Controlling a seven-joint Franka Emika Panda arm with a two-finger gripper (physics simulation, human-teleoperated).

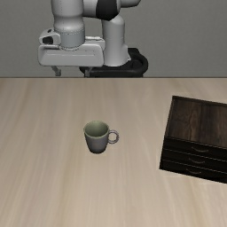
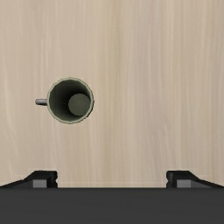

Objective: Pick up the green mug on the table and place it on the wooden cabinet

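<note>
Fingertips (image 2: 42,178) come first before the wrist camera: 2 dark tips of the gripper (image 2: 112,178), standing far apart with nothing between them. The end effector is released and grasps nothing. Beyond them spreads the pale wooden table (image 2: 157,70), its grain running away from the gripper. The green mug (image 2: 70,101) stands upright on that table, seen from straight above. Its round mouth faces the camera, its inside is dark, and its short handle (image 2: 41,102) sticks out sideways. The mug sits ahead of the fingertips and nearer to 1 of them than to the other, off the line midway between them. It touches neither.

From the exterior view, the white arm (image 1: 80,18) is gathered up at the far edge of the table. The gripper (image 1: 73,69) hangs there above the surface, well apart from the green mug (image 1: 97,137). The mug stands near the middle of the table, handle turned toward the exterior view's right. On that same side, well apart from the mug, the dark wooden cabinet (image 1: 199,133) rests on the table. Its flat top is turned upward and its drawer fronts (image 1: 197,156) carry small handles. The mug is on the table, not on the cabinet.
</note>
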